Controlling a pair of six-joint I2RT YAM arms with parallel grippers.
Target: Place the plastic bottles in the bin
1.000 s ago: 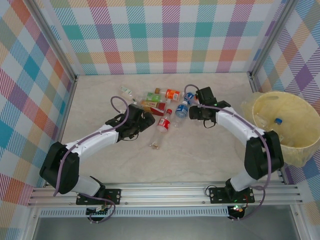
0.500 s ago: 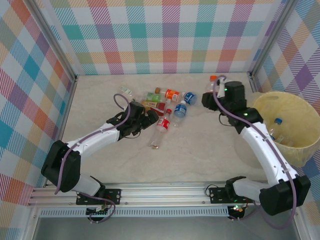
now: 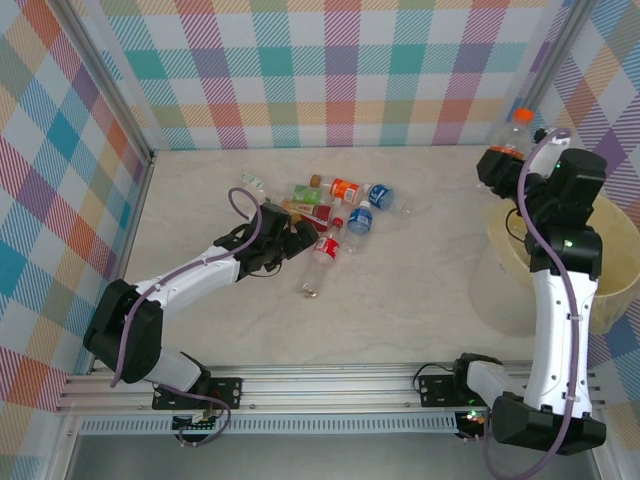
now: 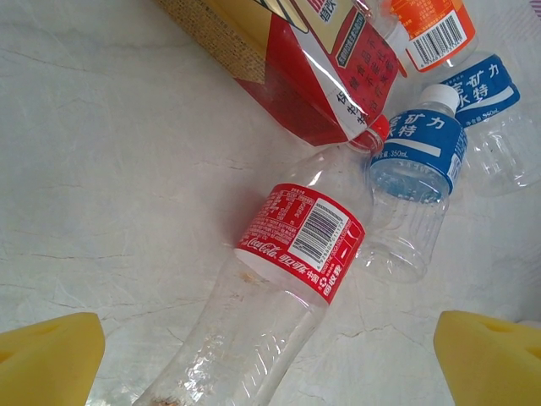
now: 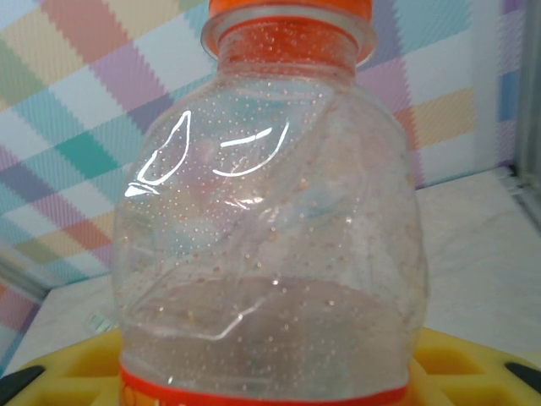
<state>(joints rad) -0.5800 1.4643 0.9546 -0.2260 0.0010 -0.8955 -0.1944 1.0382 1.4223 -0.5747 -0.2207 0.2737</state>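
Plastic bottles (image 3: 326, 247) lie clustered — a red packet (image 4: 313, 76) lying among them.

1. Here's the red-label bottle (image 4: 300, 241): "Coca-Cola" in white script runs along the label's lower edge. There's a barcode on a white patch beside it, and the small white print is too fine to read.
2. Next, the blue-label bottle (image 4: 418, 152) with the white cap: big white Chinese characters, "矿力" legible, and "350mL" underneath.
3. The second blue-label bottle (image 4: 482, 85) just behind reads "矿力水特" in white.
4. On the orange-label bottle (image 4: 431, 30) there's a barcode, its digits too small.
5. The red carton (image 4: 313, 59) carries columns of Chinese print that I can't read.
6. The orange-capped bottle (image 5: 270, 211) has an orange band at the frame's bottom edge, its print cut off.
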